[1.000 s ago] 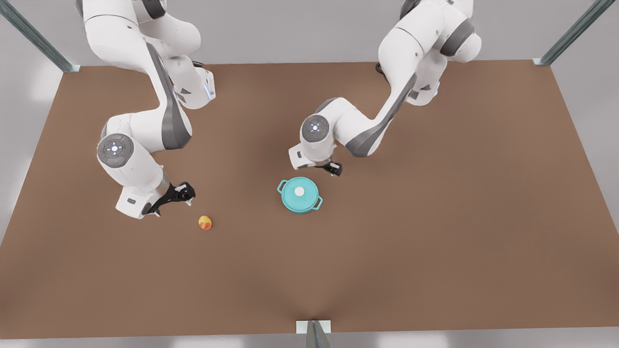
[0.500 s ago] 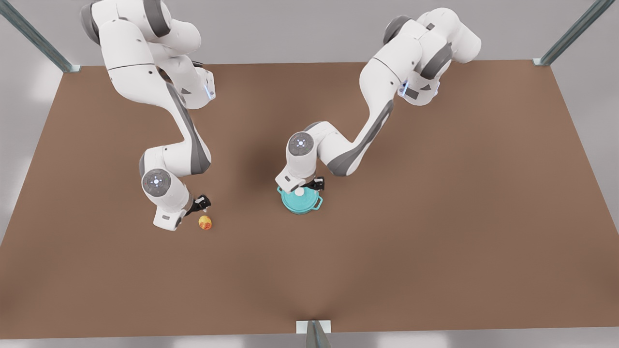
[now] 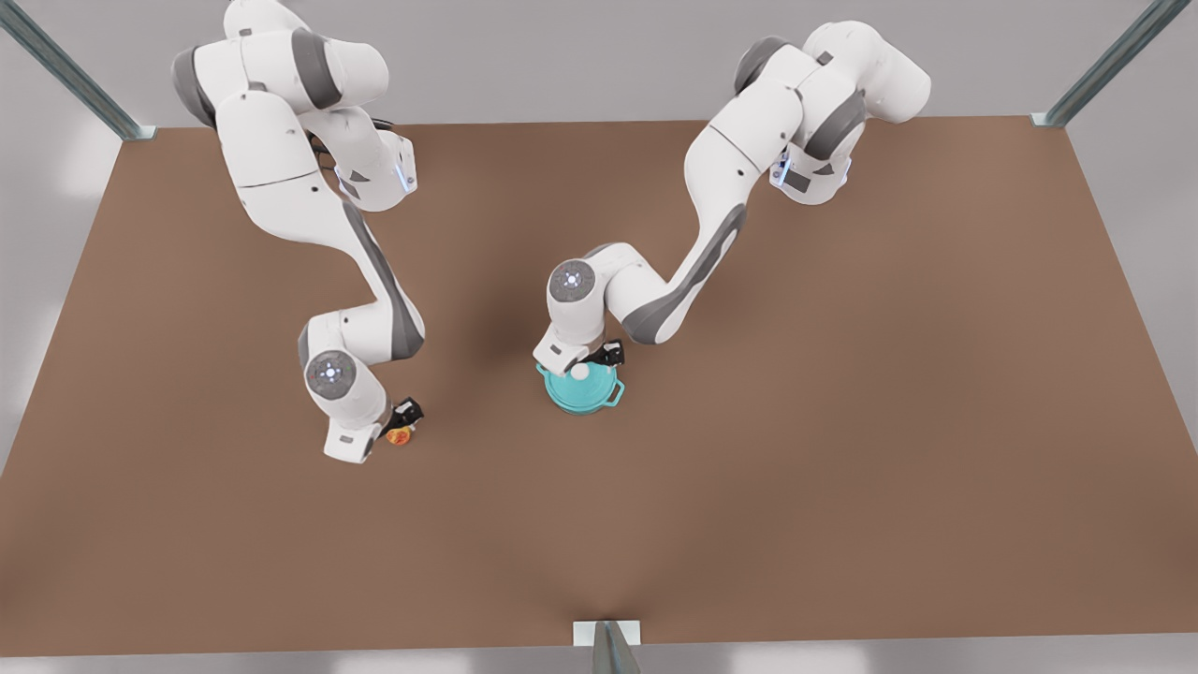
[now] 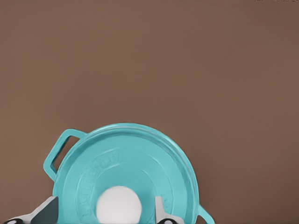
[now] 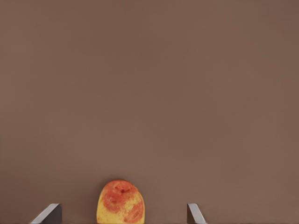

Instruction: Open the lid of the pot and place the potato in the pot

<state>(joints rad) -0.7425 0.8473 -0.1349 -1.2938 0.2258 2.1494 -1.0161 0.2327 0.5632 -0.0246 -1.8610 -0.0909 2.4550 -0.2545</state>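
Since a second ago the left gripper (image 3: 593, 360) has travelled from behind the pot (image 3: 582, 386) to just over the pot lid (image 4: 126, 175), fingers apart either side of the white knob (image 4: 118, 204). The right gripper (image 3: 401, 423) has moved toward the table's near edge and now straddles the potato (image 5: 120, 201), its fingers spread wide

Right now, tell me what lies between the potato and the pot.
Nothing: in the front view only bare brown table separates the potato from the pot.
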